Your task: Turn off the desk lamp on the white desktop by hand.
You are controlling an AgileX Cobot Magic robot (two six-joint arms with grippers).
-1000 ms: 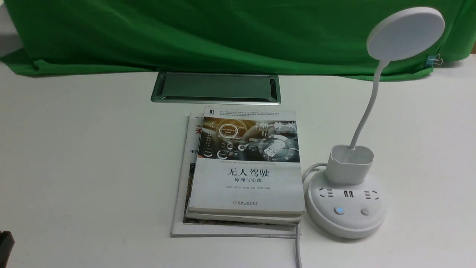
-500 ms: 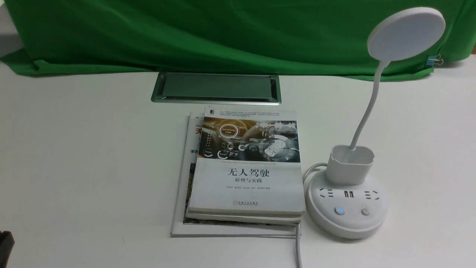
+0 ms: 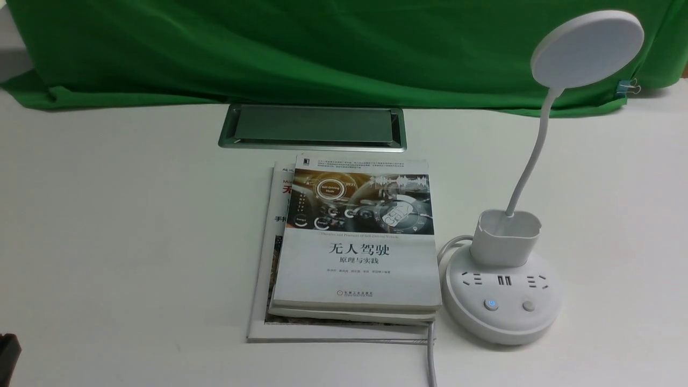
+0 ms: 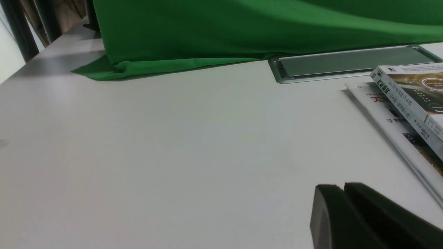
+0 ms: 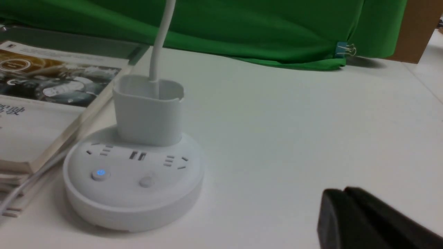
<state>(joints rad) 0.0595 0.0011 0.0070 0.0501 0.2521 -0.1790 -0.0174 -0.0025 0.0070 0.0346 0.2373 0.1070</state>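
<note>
Nothing on the table has shifted since a second ago: lamp, books and hatch sit exactly where they were, and no arm has come into the front view beyond a dark sliver at its lower left corner.

The desk lamp [image 3: 502,301] stands at about four o'clock on the white desktop [image 3: 118,226], its round base just beside the stack of books [image 3: 355,247], apart from it by a narrow gap where the white cord [image 3: 430,360] runs toward six o'clock. Its long axis is upright: the thin neck rises out of the cup-shaped holder, leaning toward one o'clock, and the disc head faces forward and down over the table. Two buttons face six o'clock on the base; the one at the left glows blue.

The silver-framed hatch [image 3: 312,126] lies at twelve o'clock before the green cloth [image 3: 322,48].

The right gripper [image 5: 344,193] shows clenched, fingers pressed together, holding nothing, low over bare table near the lamp's base [image 5: 133,183] and clear of it. The left gripper [image 4: 342,189] is likewise closed and empty, far to the left of the books.
</note>
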